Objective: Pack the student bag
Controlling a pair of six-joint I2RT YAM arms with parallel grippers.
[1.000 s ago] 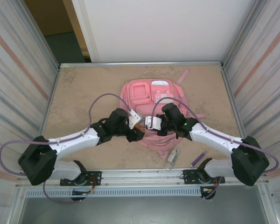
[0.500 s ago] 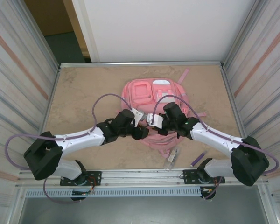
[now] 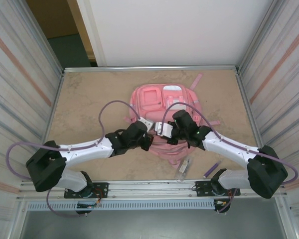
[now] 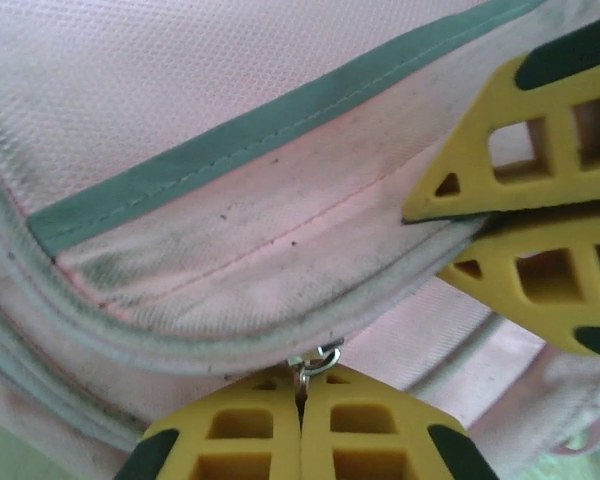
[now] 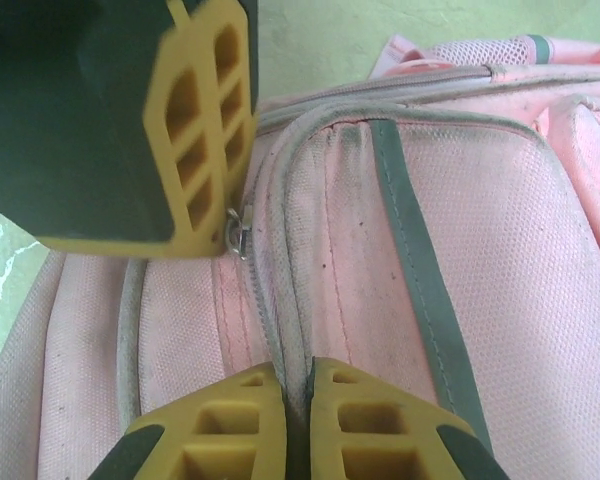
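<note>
Your left gripper (image 4: 300, 425) has closed on the metal zip ring (image 4: 318, 360); your right gripper (image 5: 298, 400) pinches ribbed piping (image 5: 292, 335) on the woven pink student bag (image 5: 500, 200).

both arms reach inward, left gripper (image 4: 302, 398) and right gripper (image 5: 298, 385) pinched closed, tips close together.

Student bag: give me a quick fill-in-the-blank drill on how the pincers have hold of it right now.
1. The left pincer pinches the metal zip pull of the ____ student bag.
2. The right pincer is shut on the bag's piped seam, and its fingers are coloured ____.
3. On the table, a purple pen lies near the ____ arm's base.

Missing words: pink; yellow; right.
</note>
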